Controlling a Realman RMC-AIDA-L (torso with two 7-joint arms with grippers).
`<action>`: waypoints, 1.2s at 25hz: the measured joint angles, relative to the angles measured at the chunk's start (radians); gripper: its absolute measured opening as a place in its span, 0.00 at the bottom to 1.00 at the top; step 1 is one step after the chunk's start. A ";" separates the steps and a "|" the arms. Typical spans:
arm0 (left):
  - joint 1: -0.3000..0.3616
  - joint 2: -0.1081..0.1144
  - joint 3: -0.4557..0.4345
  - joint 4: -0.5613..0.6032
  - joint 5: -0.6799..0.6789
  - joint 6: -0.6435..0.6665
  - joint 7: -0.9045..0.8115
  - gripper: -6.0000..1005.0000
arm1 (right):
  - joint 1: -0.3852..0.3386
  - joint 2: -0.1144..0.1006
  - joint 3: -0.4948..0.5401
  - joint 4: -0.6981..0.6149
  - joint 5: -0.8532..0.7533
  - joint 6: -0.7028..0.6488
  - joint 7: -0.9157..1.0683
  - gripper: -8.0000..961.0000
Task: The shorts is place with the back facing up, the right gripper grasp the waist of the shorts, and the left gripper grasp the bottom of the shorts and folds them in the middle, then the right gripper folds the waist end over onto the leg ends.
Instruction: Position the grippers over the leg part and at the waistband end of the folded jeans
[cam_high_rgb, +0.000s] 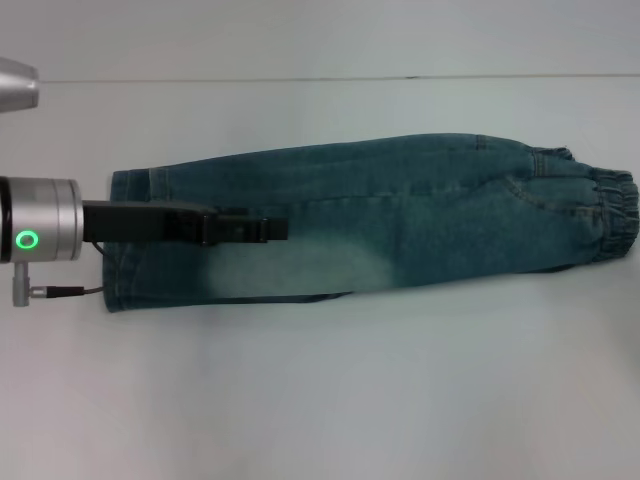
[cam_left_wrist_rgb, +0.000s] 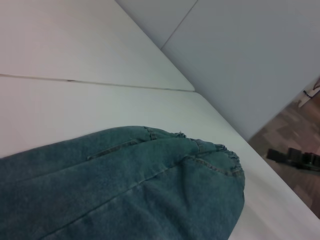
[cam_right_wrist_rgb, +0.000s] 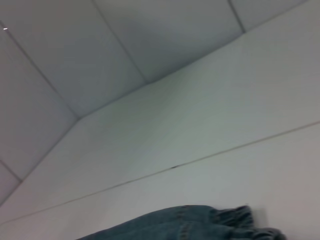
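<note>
Lying lengthwise across the middle of the head view, the faded blue-green denim shorts (cam_high_rgb: 380, 215) rest on the white counter (cam_high_rgb: 320, 400), already folded in half along their length into one long narrow strip. The puckered elastic waist end (cam_high_rgb: 610, 215) sits at the right of the frame; the stitched leg ends (cam_high_rgb: 125, 240) sit at the left. A pale bleached patch (cam_high_rgb: 300, 272) shows along the lower edge of the strip, left of centre.

The black long-fingered left gripper (cam_high_rgb: 275, 229) reaches in from the left edge of the head view on its silver cylindrical wrist (cam_high_rgb: 40, 220), whose green ring glows. Its fingers (cam_high_rgb: 245, 228) lie over the denim, pointing toward the centre of the frame; they are open, holding nothing that can be seen. Whether they touch the fabric cannot be told.

The left wrist view shows the shorts (cam_left_wrist_rgb: 125, 190) filling the lower part of the frame, with the gathered waist end (cam_left_wrist_rgb: 227, 160) at the right, and the black right gripper (cam_left_wrist_rgb: 295, 157) well apart from the garment, past the counter edge at the right of the frame. The state of its fingers cannot be told.

The right wrist view shows the waist end (cam_right_wrist_rgb: 235, 220) at the bottom of the frame.
</note>
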 joint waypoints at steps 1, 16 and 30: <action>-0.002 -0.002 0.001 -0.001 0.000 0.000 0.000 0.93 | -0.002 -0.001 0.001 0.000 -0.001 0.013 0.011 0.96; -0.063 -0.010 0.066 -0.003 0.000 -0.004 -0.025 0.93 | 0.036 -0.026 -0.015 0.007 -0.087 0.061 0.154 0.96; -0.056 -0.010 0.079 -0.028 0.000 -0.067 -0.029 0.93 | 0.051 -0.025 -0.013 0.013 -0.120 0.123 0.165 0.96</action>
